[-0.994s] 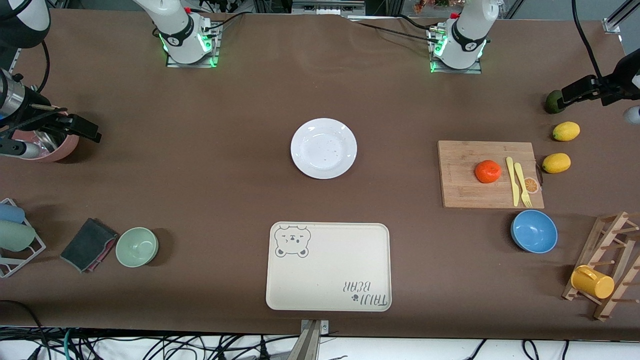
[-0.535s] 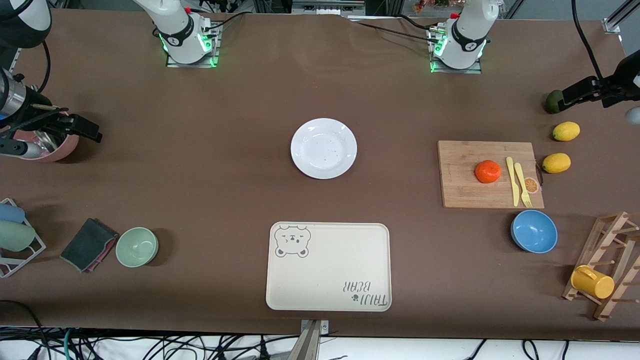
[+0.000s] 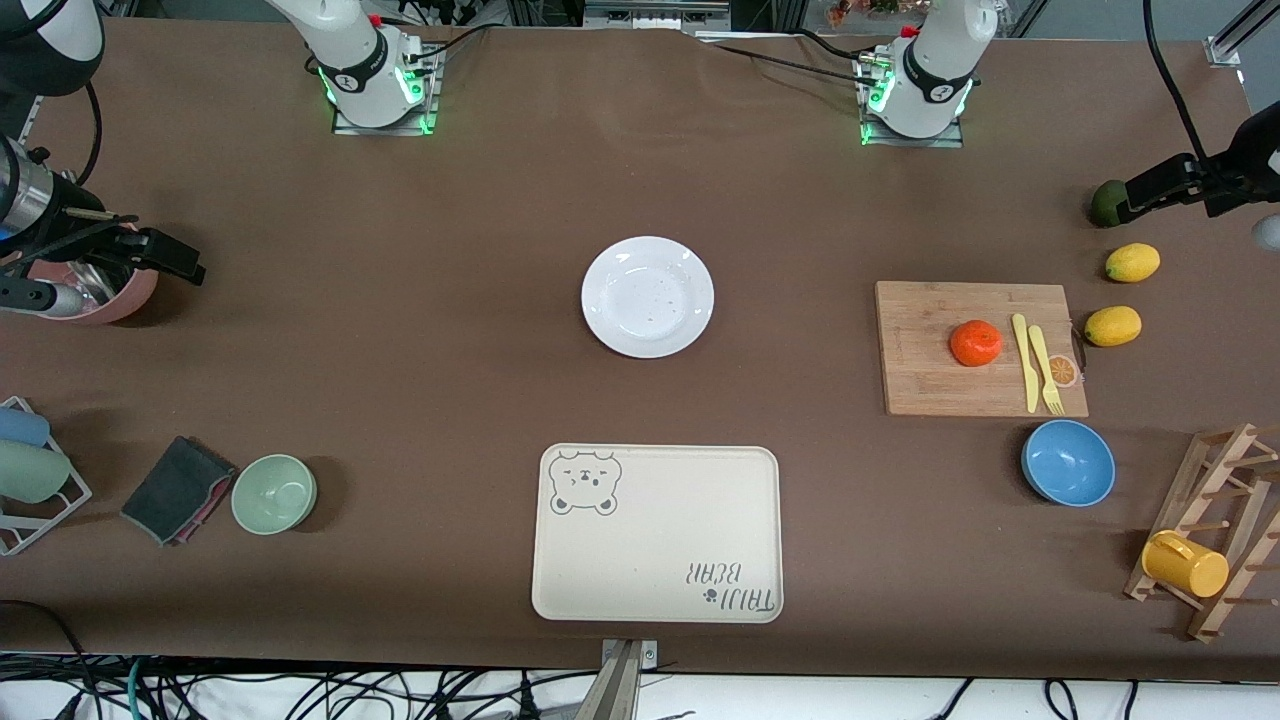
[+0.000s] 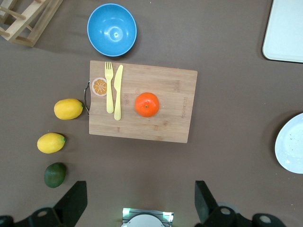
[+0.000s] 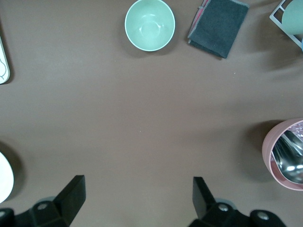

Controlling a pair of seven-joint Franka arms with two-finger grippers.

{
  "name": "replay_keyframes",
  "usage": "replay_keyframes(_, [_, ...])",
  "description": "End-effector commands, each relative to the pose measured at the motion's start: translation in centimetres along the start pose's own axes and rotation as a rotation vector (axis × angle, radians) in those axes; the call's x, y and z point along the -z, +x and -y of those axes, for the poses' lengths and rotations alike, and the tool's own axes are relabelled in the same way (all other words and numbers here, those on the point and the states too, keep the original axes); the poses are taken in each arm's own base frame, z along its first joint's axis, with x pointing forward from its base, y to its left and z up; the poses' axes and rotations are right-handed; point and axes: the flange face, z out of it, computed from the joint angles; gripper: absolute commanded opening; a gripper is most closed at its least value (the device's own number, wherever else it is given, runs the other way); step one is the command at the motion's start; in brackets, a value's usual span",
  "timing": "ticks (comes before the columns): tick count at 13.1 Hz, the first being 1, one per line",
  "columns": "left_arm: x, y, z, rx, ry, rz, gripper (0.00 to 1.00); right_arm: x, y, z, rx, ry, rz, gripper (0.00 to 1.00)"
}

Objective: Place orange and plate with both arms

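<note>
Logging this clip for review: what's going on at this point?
Nothing is being handled yet. The orange sits on the cutting board beside the yellow knife and fork; the plate lies bare mid-table, farther from the camera than the bear tray. The left gripper hangs open high over its end of the table, the right gripper open near the pink pot.

A blue bowl (image 3: 1068, 462), a bear-print tray (image 3: 657, 533) and a green bowl (image 3: 274, 493) are set along the worktop's (image 3: 450, 300) nearer edge.
</note>
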Motion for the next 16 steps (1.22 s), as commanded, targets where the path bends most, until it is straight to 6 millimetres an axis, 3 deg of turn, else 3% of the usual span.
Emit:
replay_keyframes(1, [0.5, 0.3, 0.1, 0.001, 0.016, -0.014, 1.00, 0.3, -0.5, 0.6, 0.007, 0.003, -0.002, 1.00])
replay_keyframes(9, [0.3, 0.2, 0.3, 0.003, 0.014, -0.009, 1.00, 0.7, -0.4, 2.5, 0.039, 0.003, -0.021, 1.00])
replay_keyframes(16, [0.3, 0.4, 0.6, 0.009, 0.004, -0.015, 1.00, 0.5, -0.4, 2.4, 0.039, -0.002, -0.012, 1.00])
